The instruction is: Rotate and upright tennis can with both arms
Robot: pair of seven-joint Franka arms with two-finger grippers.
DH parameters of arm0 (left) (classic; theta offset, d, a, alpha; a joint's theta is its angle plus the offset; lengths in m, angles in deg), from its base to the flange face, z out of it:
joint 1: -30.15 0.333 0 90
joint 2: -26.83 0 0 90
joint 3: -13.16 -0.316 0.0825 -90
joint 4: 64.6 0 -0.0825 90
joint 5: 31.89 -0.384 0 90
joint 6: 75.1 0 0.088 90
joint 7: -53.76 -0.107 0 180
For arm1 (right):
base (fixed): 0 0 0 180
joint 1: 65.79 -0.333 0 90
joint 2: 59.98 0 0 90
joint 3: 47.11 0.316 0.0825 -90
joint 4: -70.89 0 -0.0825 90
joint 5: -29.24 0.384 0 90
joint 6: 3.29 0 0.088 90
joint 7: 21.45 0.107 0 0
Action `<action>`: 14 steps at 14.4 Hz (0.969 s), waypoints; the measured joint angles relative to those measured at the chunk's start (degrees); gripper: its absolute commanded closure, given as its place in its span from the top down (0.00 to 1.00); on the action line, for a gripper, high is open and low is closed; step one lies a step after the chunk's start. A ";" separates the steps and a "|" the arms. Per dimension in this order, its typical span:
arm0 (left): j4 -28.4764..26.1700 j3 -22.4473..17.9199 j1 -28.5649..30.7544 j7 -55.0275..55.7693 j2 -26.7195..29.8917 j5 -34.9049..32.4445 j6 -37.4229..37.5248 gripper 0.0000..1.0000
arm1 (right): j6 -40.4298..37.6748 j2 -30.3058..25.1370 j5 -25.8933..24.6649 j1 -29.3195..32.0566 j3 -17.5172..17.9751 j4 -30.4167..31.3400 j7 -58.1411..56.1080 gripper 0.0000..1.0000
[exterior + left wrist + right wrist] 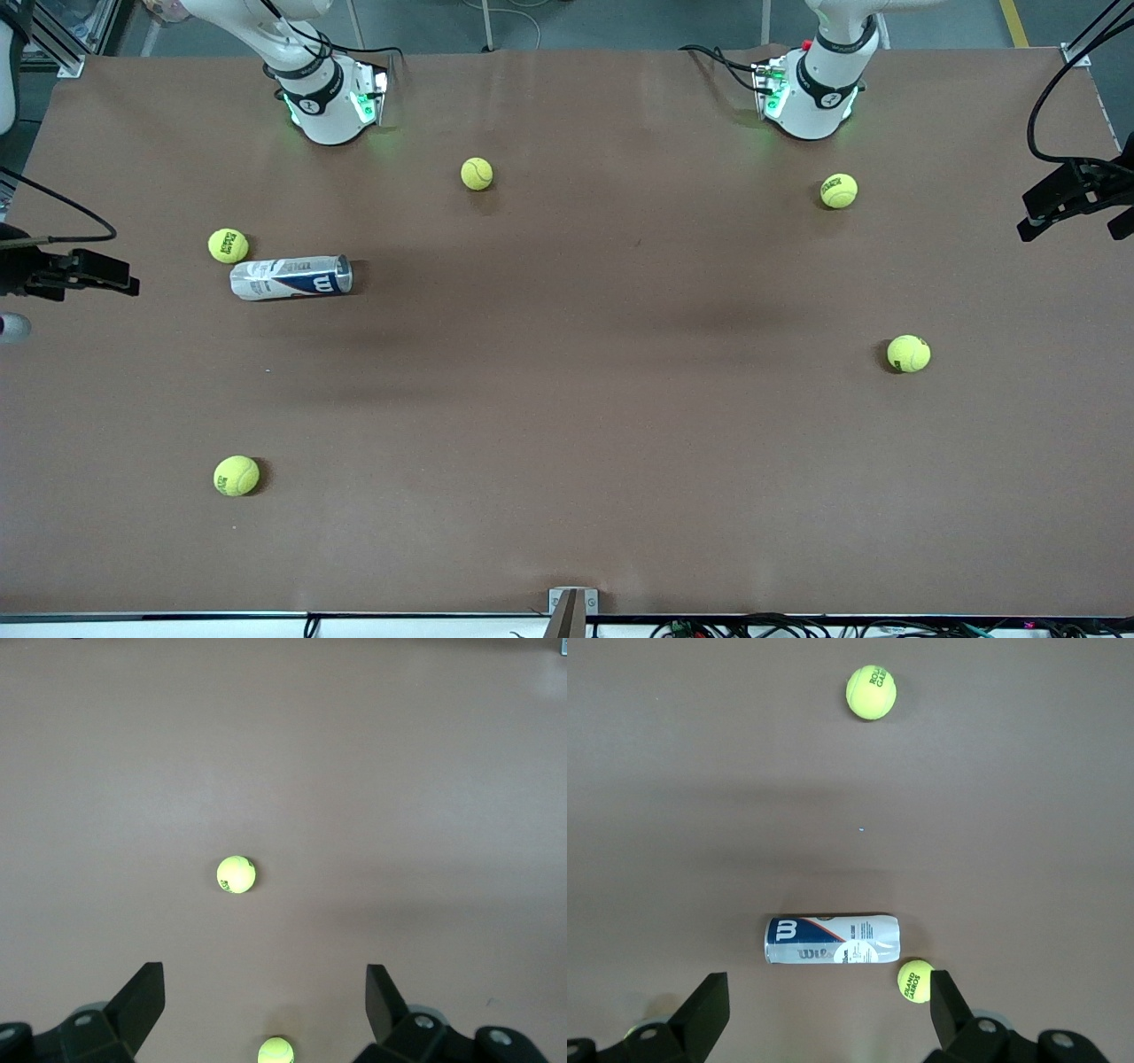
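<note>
front view: tennis can [291, 277] is lying lengthwise along the surface [567, 425] at your right arm's end; right end effector [824, 1014] is hanging open over it, left end effector [266, 1005] is waiting open.

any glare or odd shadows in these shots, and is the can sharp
Front view: soft broad shadows on the table, green glow at the arm bases, can a bit soft. Right wrist view: can label readable, faint shadow band above it. Left wrist view: even light, no glare.

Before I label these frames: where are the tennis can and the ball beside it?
tennis can [291, 278], front view, middle of its label.
ball beside it [228, 245], front view, centre of the ball.
</note>
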 measured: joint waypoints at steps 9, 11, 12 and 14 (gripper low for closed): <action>0.00 0.00 0.00 0.00 -0.01 0.00 0.00 1.00 | -0.80 -8.34 -0.10 -0.05 0.14 4.93 -0.01 1.00; 0.00 0.00 0.00 0.00 -0.01 0.00 0.00 1.00 | -0.60 -10.33 -1.14 -0.05 0.71 6.84 -0.01 1.00; 0.00 0.00 0.00 0.00 -0.01 0.00 0.00 1.00 | -0.27 -11.21 -1.80 -0.05 1.24 7.69 -0.01 1.00; 0.00 0.00 0.00 0.00 -0.01 0.00 0.00 1.00 | 0.13 -12.11 -2.41 -0.06 1.96 8.50 -0.01 1.00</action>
